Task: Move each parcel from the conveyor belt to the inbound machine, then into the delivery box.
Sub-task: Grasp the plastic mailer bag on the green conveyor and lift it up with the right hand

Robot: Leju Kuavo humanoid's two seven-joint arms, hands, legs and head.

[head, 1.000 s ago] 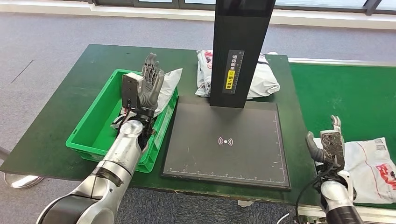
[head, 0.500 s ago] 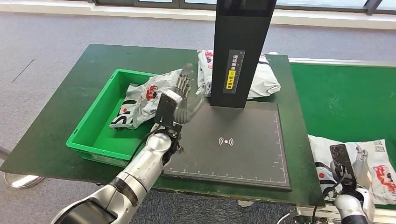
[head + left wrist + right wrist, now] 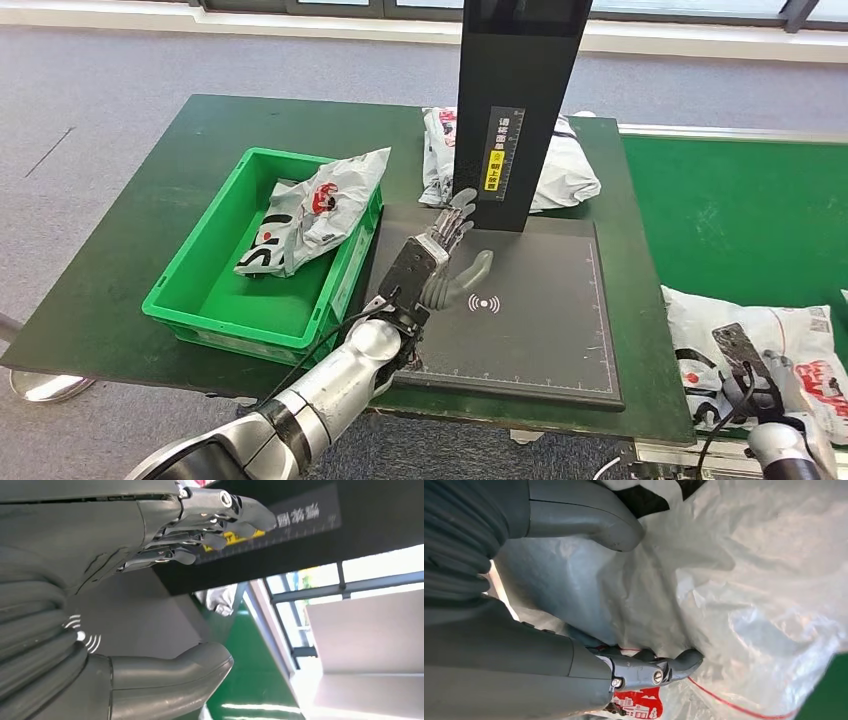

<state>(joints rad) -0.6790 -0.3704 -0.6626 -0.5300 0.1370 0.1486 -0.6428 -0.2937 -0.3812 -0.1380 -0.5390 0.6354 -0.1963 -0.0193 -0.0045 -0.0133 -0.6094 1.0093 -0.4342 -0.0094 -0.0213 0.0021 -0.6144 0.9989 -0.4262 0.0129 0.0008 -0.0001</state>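
Parcel (image 3: pixel 770 345) lies on conveyor belt (image 3: pixel 730 200); right robot hand (image 3: pixel 574 605) is pressed into it, thumb and fingers clamping the plastic. Left arm reaches over inbound machine (image 3: pixel 500 300); left robot hand (image 3: pixel 440 262) is empty with fingers spread. Another parcel (image 3: pixel 310 210) sits in delivery box (image 3: pixel 200 300).

You see grey carpet (image 3: pixel 120 90) around a dark green table (image 3: pixel 150 230), with a pale window sill (image 3: pixel 300 25) along the far wall.
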